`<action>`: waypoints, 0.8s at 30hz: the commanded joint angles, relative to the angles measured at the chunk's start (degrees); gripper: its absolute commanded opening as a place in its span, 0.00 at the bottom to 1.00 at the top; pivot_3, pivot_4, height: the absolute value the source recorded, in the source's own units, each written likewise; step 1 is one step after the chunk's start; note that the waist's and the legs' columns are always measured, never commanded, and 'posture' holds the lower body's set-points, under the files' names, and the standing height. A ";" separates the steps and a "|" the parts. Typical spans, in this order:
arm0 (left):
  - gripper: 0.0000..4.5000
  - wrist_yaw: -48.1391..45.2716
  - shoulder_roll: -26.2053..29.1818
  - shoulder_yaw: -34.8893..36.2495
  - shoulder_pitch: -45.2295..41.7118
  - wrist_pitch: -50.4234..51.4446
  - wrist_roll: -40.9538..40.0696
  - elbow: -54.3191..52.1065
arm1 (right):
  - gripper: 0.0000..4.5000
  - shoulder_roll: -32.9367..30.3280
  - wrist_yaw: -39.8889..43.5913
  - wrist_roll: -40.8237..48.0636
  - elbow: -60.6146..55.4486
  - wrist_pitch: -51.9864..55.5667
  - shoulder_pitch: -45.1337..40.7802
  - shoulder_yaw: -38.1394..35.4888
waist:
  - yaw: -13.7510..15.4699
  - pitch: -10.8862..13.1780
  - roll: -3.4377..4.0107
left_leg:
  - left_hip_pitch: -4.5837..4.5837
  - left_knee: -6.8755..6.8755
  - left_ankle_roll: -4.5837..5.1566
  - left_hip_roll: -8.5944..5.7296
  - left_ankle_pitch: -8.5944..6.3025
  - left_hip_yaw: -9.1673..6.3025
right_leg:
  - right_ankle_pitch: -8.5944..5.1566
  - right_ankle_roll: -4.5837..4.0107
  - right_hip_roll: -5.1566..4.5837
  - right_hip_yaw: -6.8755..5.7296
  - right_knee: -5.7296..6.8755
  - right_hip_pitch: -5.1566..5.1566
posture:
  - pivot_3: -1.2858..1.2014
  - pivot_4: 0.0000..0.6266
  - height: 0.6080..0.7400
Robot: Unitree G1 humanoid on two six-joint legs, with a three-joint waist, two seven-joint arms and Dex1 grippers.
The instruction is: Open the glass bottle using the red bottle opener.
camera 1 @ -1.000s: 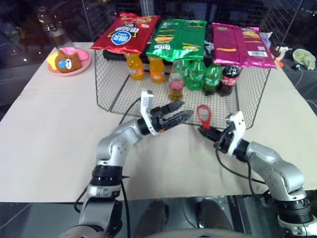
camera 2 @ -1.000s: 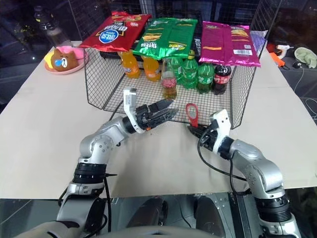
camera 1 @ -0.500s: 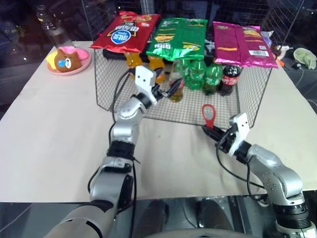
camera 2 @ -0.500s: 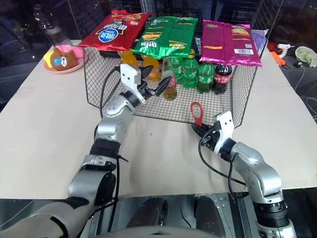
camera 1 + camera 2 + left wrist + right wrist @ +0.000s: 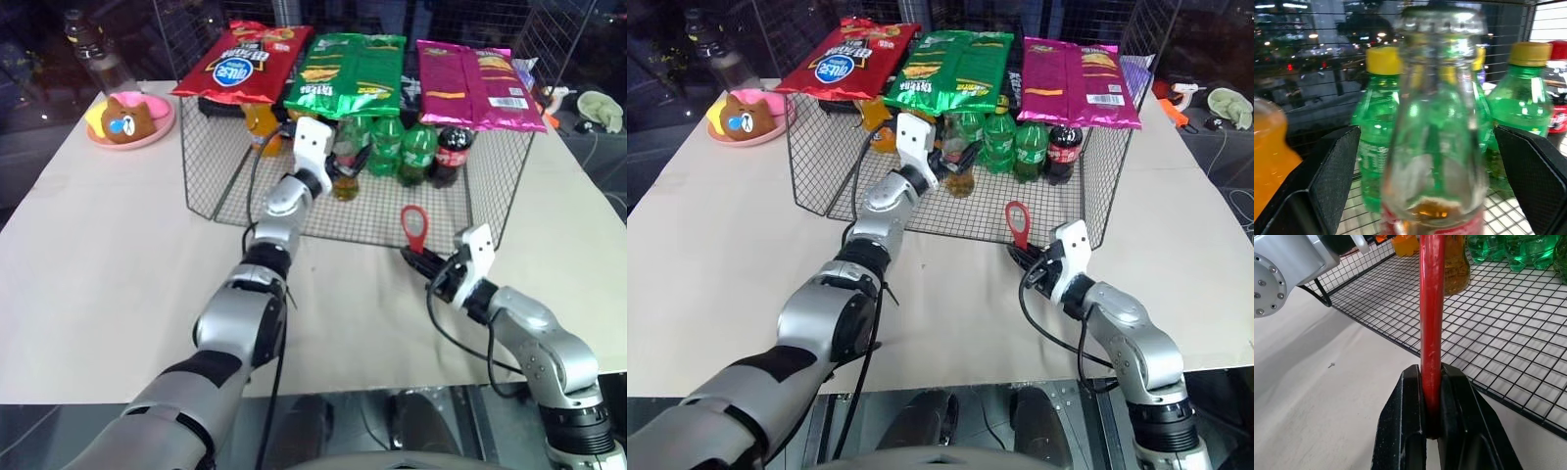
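Glass bottle now bracketed by the advanced, spread left gripper, ready for grasping; right gripper pinches the red bottle opener nearby.

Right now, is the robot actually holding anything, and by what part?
Yes. The right gripper is shut on the red bottle opener, pinching its handle so the ring head stands up. The left gripper is open around the glass bottle, not yet gripping it.

Stereo head cams high up, facing fwd and down over beige table and black wire basket, both eyes share that scene, left wrist cam close on small clear glass bottle, right wrist cam close on flat red bottle opener, also basket floor.
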 commanded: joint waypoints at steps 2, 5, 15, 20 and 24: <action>0.74 0.73 -0.29 0.46 -2.24 -0.55 1.03 1.87 | 0.00 0.19 0.01 -0.09 -2.70 -1.37 -0.14 0.04 | -0.01 0.00 0.00 | 0.00 0.00 0.00 -0.01 0.00 0.00 | 0.00 0.00 0.00 0.00 0.01 0.00 | 0.52 0.24 1.00; 0.53 0.25 -0.64 0.50 -2.70 0.27 1.11 2.73 | 0.00 0.19 0.13 -0.20 -2.31 -1.46 -0.52 0.01 | -0.01 0.00 0.00 | 0.00 0.02 0.00 -0.01 0.00 0.00 | 0.00 0.00 0.00 0.00 0.02 0.00 | 0.52 0.24 1.00; 0.53 -5.09 -0.84 0.66 -0.48 1.31 -0.67 -2.15 | 0.00 0.16 0.30 -0.74 -2.25 -1.60 -0.81 0.58 | 0.03 0.00 0.00 | 0.00 0.07 0.00 -0.03 0.00 0.00 | 0.00 0.00 -0.01 0.00 0.06 0.00 | 0.52 0.24 1.00; 0.53 -11.70 0.83 -0.74 6.93 7.60 -2.83 -18.19 | 0.00 0.27 -0.01 -0.84 -2.92 -1.66 -0.51 0.55 | -0.24 0.00 0.01 | -0.01 0.06 0.00 -0.02 0.00 0.00 | 0.00 0.00 -0.01 0.01 0.08 -0.03 | 0.52 0.24 1.00; 0.53 -14.83 3.30 -2.92 15.97 16.78 -4.78 -36.75 | 0.00 0.18 -0.20 -1.06 -3.33 -2.16 -0.75 0.18 | -1.29 0.00 0.01 | -0.03 0.07 -0.01 0.14 0.01 0.02 | 0.00 0.00 -0.01 0.07 0.13 -0.07 | 0.52 0.24 1.00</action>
